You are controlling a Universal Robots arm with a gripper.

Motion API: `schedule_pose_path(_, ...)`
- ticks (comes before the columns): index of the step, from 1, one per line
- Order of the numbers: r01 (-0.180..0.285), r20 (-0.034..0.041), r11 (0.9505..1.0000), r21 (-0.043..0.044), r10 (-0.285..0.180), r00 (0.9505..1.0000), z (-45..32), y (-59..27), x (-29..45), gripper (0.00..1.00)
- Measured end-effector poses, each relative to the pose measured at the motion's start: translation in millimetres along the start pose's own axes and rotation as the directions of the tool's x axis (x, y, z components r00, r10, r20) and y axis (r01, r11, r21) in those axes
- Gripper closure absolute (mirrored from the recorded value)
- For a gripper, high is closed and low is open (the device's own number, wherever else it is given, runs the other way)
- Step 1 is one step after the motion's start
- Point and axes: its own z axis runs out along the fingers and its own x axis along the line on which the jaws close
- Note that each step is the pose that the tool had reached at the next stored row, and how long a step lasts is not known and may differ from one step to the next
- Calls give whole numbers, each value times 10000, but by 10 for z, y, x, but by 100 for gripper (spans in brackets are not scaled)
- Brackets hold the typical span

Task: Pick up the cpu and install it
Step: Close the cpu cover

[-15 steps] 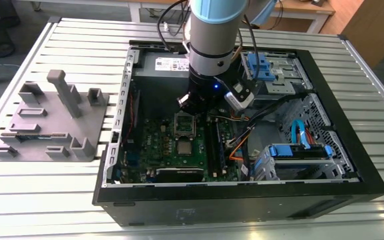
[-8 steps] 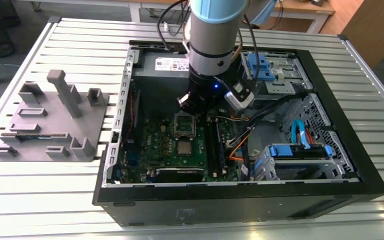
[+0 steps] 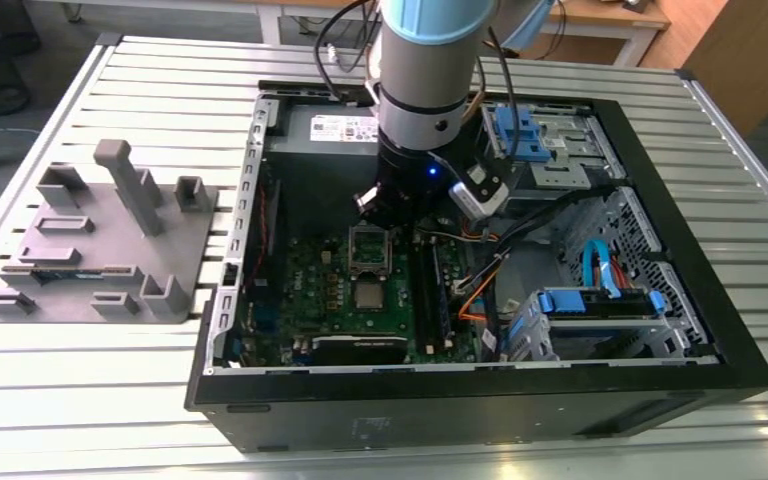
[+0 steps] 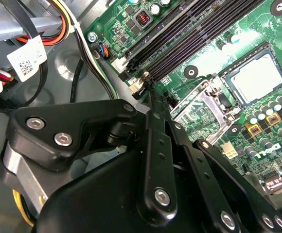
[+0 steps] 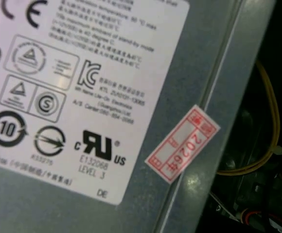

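Observation:
The cpu [image 4: 255, 77] is a small silvery square lying flat in its socket on the green motherboard [image 4: 257, 24]; in the exterior view the cpu [image 3: 371, 295] sits mid-board. Beside it, the shiny metal socket frame [image 4: 202, 109] stands flipped open, also seen as the socket frame [image 3: 371, 246]. My black gripper [image 4: 148, 90] is shut with nothing in it, its tip just above the board beside the open frame and the memory slots [image 4: 180, 46]. From outside, the gripper [image 3: 373, 212] hangs over the far end of the frame.
The open computer case [image 3: 704, 345] lies on a slatted table. A labelled power supply [image 5: 82, 97] is at the far wall of the case, also seen as the power supply [image 3: 337, 128]. Blue drive cages [image 3: 598, 300] and loose cables [image 3: 484, 290] fill the exterior view's right. A grey block with posts [image 3: 91, 250] is on the left.

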Motion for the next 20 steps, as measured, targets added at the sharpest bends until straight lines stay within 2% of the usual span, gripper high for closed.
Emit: schedule_pose_path(20, 56, 27, 10000, -15, -56, 10000, -8, 12, 21, 89)
